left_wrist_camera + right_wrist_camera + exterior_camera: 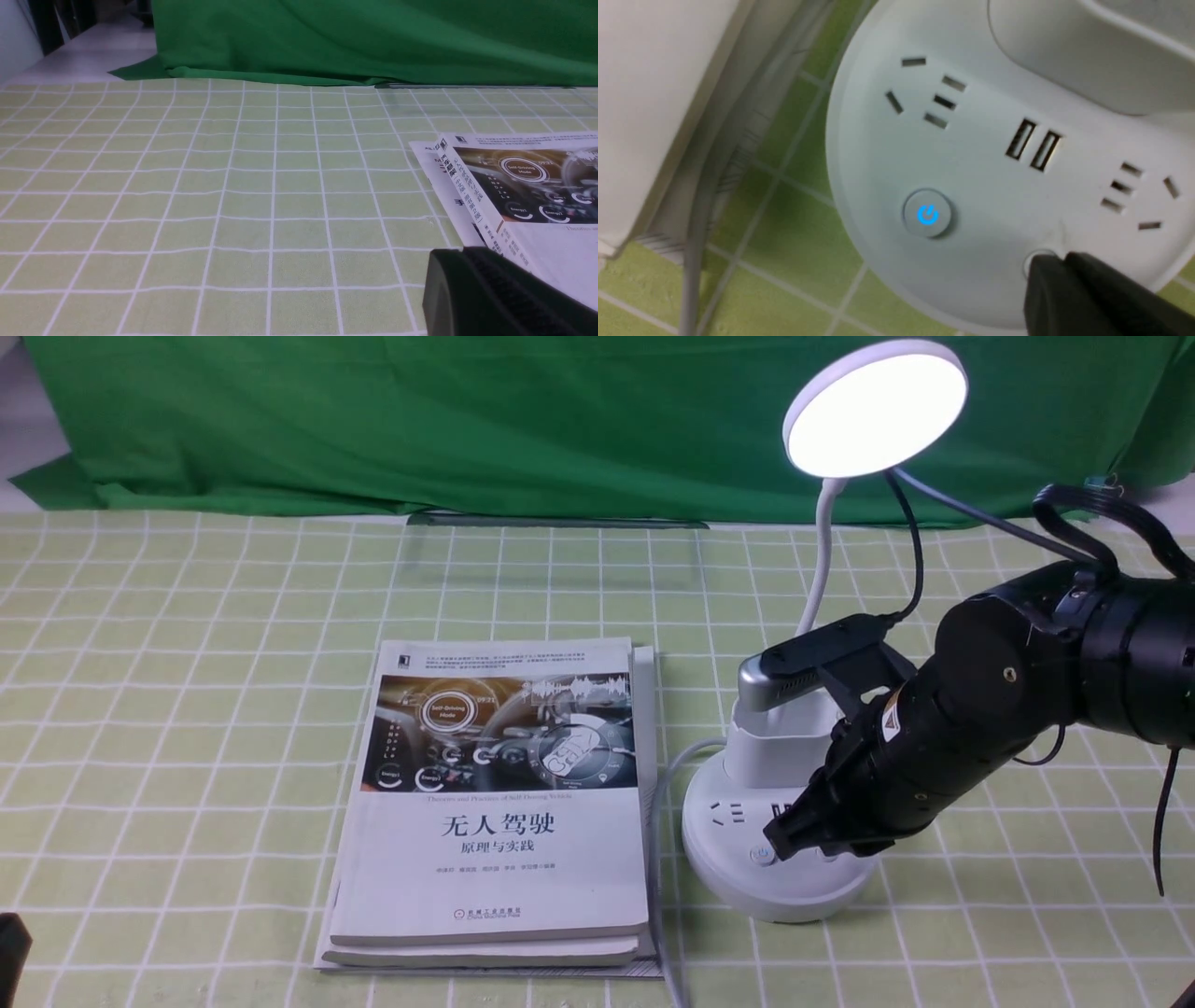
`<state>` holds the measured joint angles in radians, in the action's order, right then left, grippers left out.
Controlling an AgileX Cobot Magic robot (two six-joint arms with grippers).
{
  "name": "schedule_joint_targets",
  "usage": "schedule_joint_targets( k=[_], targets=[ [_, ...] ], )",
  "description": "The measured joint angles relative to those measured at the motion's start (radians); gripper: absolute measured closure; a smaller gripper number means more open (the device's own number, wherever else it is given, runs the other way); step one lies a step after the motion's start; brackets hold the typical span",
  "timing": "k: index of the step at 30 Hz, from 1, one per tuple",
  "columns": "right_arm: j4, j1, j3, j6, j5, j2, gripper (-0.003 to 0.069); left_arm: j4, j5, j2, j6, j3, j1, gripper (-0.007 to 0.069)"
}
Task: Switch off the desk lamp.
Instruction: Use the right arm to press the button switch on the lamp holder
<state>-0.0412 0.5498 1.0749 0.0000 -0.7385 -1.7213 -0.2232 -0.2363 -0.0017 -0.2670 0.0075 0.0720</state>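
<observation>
The white desk lamp stands right of centre with its disc head (876,407) lit, a thin neck, a cup-shaped holder (780,742) and a round base (738,863). The base (971,154) carries sockets, USB ports and a button with a glowing blue power sign (927,214). My right gripper (782,840) is shut, and its fingertips (1052,268) rest on a second round button that they mostly cover. My left gripper (460,261) is shut and empty, held well above the tablecloth beside the books; only a dark corner of it (11,943) shows in the front view.
Two stacked books (499,803) lie left of the lamp base, also in the left wrist view (523,186). A grey cord (667,896) runs between the books and the base. A green cloth (467,420) hangs at the back of the checked tablecloth (187,709).
</observation>
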Motion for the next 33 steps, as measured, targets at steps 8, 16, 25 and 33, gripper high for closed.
schedule_joint_targets(
  k=[8,16,25,33],
  targets=[
    [0.003,-0.002,0.000,0.008,0.010,-0.001,0.0623,0.000,0.000,0.000,0.000,0.000,0.000,0.0623],
    [0.005,-0.002,0.001,0.020,0.021,-0.054,0.0623,0.000,0.000,0.000,0.000,0.000,0.000,0.0623],
    [0.008,-0.002,0.006,0.022,0.015,-0.048,0.0622,0.000,0.000,0.000,0.000,0.000,0.000,0.0623],
    [0.007,-0.002,-0.001,0.024,0.013,0.026,0.0624,0.000,0.000,0.000,0.000,0.000,0.000,0.0623]
  ],
)
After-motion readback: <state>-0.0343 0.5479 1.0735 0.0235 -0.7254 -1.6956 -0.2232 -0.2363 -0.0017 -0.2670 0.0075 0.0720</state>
